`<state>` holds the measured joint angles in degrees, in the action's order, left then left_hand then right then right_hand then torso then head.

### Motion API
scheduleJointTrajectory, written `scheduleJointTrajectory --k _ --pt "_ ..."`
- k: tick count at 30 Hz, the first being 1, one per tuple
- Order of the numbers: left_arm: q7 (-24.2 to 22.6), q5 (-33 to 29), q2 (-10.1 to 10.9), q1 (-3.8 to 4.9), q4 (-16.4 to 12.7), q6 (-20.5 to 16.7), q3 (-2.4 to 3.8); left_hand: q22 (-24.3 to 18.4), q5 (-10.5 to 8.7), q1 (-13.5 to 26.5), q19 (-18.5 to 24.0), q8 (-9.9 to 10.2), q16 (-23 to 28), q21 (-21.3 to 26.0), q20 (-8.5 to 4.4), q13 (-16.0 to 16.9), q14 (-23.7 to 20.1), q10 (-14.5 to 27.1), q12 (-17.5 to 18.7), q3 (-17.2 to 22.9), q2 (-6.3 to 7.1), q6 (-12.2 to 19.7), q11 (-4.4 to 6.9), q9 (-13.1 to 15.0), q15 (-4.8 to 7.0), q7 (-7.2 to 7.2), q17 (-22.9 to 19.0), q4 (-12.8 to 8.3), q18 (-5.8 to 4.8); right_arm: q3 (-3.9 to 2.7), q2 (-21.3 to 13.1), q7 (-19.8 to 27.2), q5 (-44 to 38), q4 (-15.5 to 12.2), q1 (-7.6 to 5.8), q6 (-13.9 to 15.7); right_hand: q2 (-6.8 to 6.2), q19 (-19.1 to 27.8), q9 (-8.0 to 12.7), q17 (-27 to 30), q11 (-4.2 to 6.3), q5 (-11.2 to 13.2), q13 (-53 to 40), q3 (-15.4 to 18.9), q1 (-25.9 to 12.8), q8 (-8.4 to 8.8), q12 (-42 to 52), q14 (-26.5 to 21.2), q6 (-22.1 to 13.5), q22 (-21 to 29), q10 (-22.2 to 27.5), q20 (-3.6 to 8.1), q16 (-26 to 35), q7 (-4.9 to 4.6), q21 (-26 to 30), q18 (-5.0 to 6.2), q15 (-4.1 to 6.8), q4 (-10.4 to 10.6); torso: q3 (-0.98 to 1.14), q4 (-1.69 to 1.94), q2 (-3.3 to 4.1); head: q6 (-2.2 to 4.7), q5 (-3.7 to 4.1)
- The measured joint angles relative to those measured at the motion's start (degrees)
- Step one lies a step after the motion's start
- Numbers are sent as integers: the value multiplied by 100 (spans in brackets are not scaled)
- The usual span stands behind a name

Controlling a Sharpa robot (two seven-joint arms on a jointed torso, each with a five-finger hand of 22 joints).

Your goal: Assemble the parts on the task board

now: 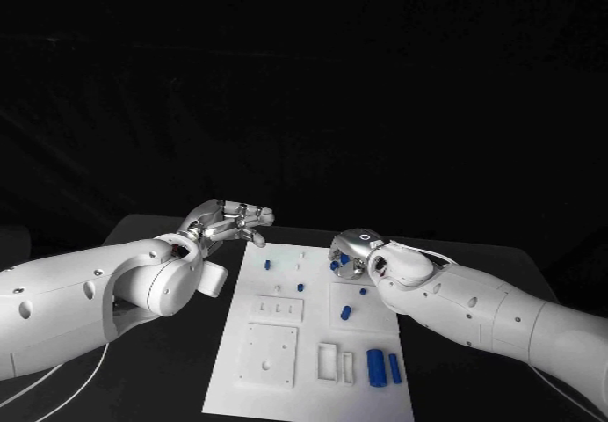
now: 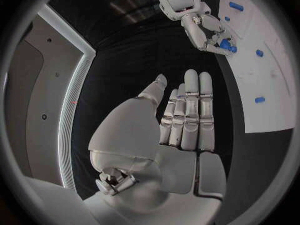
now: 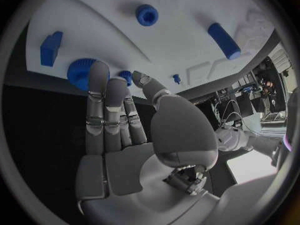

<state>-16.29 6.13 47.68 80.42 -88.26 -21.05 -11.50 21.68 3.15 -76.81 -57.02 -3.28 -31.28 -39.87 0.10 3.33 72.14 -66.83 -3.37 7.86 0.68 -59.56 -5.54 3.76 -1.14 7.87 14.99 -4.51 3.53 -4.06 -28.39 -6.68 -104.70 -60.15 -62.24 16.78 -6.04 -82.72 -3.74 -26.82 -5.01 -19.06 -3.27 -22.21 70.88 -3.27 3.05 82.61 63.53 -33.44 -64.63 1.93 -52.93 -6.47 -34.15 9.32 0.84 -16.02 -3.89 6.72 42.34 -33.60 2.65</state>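
Two white arms over a black tabletop [image 1: 165, 230], one white task board [image 1: 317, 352] between them.

Left robot hand [image 1: 235, 220]: off the board's far corner, above the bare tabletop, well apart from the other hand. In the left wrist view [image 2: 181, 130], fingers [image 2: 190, 100] straight and side by side, thumb set off to one side, palm bare; grips nothing.

Right robot hand [image 1: 355, 251]: over the far part of the board. In the right wrist view [image 3: 125, 135], fingertips [image 3: 97, 75] against one blue knurled disc [image 3: 80, 72], thumb beside one small blue gear [image 3: 125, 76]. Touching, clearly; clamped on the disc or merely resting on it, cannot tell.

Beyond those fingertips in the same view, four more blue parts on the board:
- one blue block [image 3: 50, 47], near the disc
- one round blue cap [image 3: 147, 15], farther out
- one blue cylinder [image 3: 224, 40], standing upright, well apart from the disc
- one tiny blue peg [image 3: 177, 77], just past the thumb

In the head view, six blue parts clear of the right robot hand:
- one far stud [image 1: 269, 263], between the two hands
- one middle stud [image 1: 300, 287]
- one small stud [image 1: 363, 291], just on the wrist side of the right robot hand
- one short post [image 1: 347, 311]
- one thick bar [image 1: 375, 365] and one thin bar [image 1: 394, 367], side by side, under the right forearm and far from both hands
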Motion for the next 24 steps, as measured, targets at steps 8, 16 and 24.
scheduleJointTrajectory --k 8,16,24 --pt "2 1 0 21 -8 0 0 -27 0 0 0 0 0 0 0 0 0 20 0 -39 0 0 -20 0 0 0 -16 7 0 6 15 -4 -26 16 0 -5 -15 -22 -6 0 41 286 0 -376 -15 0 0 2 66 -204 -143 22 -21 1 22 -1 2 0 -12 0 50 42 4" --pt "5 3 3 30 -11 1 0 -39 0 0 0 0 26 0 0 0 0 20 0 -39 0 0 -20 0 0 0 -16 7 0 6 23 -6 -39 42 -5 1 -33 -23 -18 -1 81 538 -2 -735 -54 -20 0 -12 265 -417 -378 23 -21 14 -13 -2 29 22 -25 7 91 68 9" --pt "10 4 6 35 -12 1 0 -38 0 0 0 0 26 0 0 0 0 20 0 -39 0 0 -20 -1 0 0 -15 6 0 1 22 -20 -67 24 -12 113 64 23 -42 -12 196 1112 0 -1178 31 -10 -13 -33 600 -659 -812 107 -22 92 -170 -40 116 2 -34 0 126 87 -2"
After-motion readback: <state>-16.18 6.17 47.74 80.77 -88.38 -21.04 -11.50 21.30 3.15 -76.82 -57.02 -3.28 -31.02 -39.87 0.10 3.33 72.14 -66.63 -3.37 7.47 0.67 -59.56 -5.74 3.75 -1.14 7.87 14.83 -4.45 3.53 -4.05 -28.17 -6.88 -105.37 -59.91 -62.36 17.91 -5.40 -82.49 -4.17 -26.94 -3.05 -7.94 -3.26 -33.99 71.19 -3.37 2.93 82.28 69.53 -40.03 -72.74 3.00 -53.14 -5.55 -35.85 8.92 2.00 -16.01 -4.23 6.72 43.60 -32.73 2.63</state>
